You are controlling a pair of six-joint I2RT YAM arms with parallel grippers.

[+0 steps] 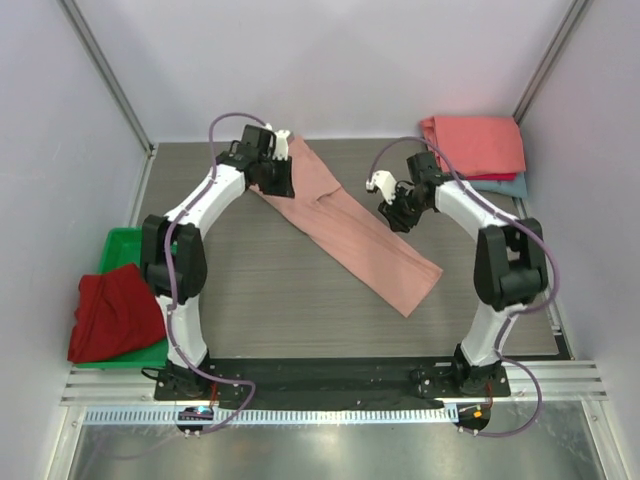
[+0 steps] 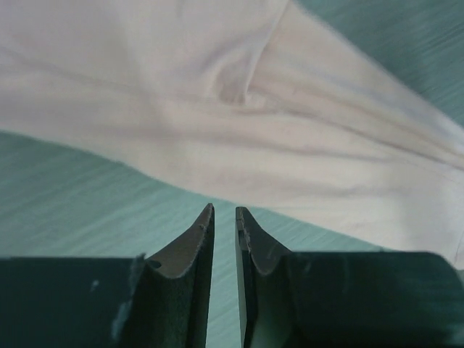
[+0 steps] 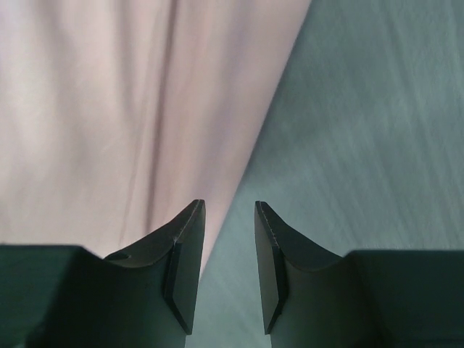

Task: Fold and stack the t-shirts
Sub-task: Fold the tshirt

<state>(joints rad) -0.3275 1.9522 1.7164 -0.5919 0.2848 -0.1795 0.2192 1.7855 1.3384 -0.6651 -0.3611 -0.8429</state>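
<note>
In the top view, the dusty-pink t-shirt (image 1: 350,225) is seen folded into a long band and laid slantwise across the table (image 1: 250,300), one end toward the far left, the other toward the near right. The left gripper (image 1: 275,178) is held over the far-left end of the dusty-pink t-shirt. The right gripper (image 1: 396,212) is placed at that t-shirt's right long edge, about halfway along it. Beyond the dusty-pink t-shirt, to its far right, a folded coral-red t-shirt (image 1: 475,143) is stacked on a blue-grey t-shirt (image 1: 508,186), of which only a strip is shown. Well to the left of the dusty-pink t-shirt, a dark red t-shirt (image 1: 115,312) is heaped in a green tray (image 1: 122,245) and hangs over its left rim.

In the left wrist view, the fingers of the left gripper (image 2: 225,210) are seen almost together, with only a narrow slit left between them and nothing caught in it. They are held above bare table (image 2: 72,203), just short of the creased edge of the dusty-pink t-shirt (image 2: 217,109).

In the right wrist view, the jaws of the right gripper (image 3: 228,206) are set apart and nothing is held. The edge of the dusty-pink t-shirt (image 3: 109,109) runs beneath the left finger, while bare table (image 3: 377,109) is seen beneath the right one.
</note>
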